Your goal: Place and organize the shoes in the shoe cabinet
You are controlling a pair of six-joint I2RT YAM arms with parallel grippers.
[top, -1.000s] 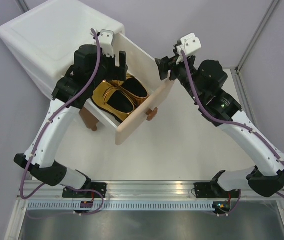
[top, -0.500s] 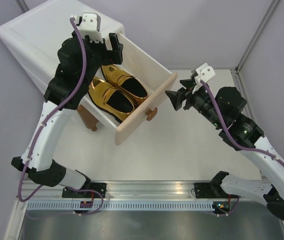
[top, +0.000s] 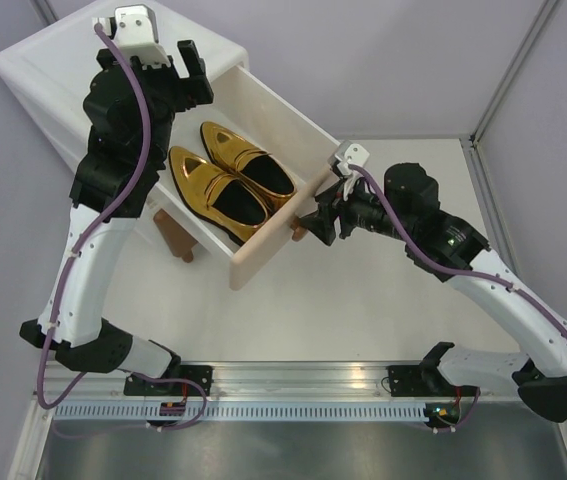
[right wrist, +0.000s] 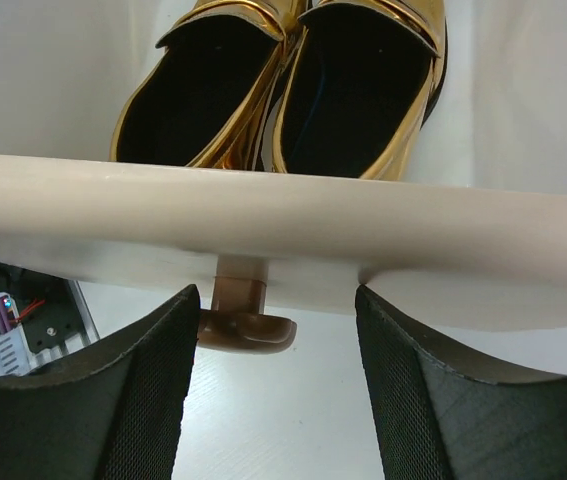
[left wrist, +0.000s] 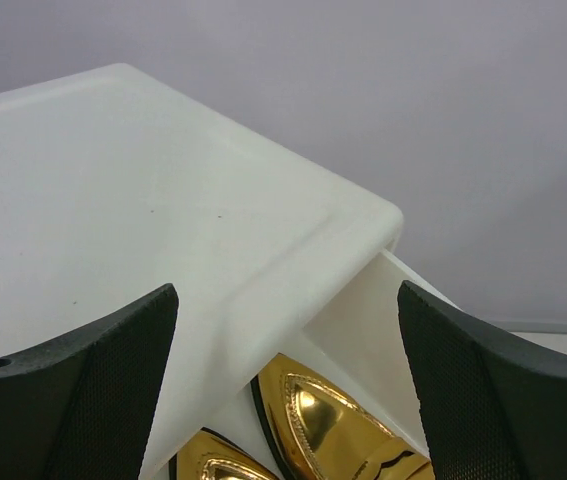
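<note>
Gold and glossy, the two shoes [top: 231, 185] lay side by side inside the pulled-out upper drawer [top: 268, 245] of the white cabinet [top: 53, 60]. Their pointed toes were turned toward the cabinet's body and their heels toward the beige drawer front. The left hand [top: 195, 78] hung above the cabinet's top, at the corner where the drawer came out. It was spread wide with nothing between its fingers [left wrist: 93, 400]. From its own camera the rounded top edge sat just below it, and the shoe toes showed beneath that edge. The right hand [top: 315, 222] was at the outer face of the drawer front, high over the pale surface [top: 363, 300], with the shoes just beyond the panel from it. It stood open, one finger to each side of the brown knob [right wrist: 246, 325], which sat between them and nearer one finger than the other. Whether that finger touched the knob could not be told.
</note>
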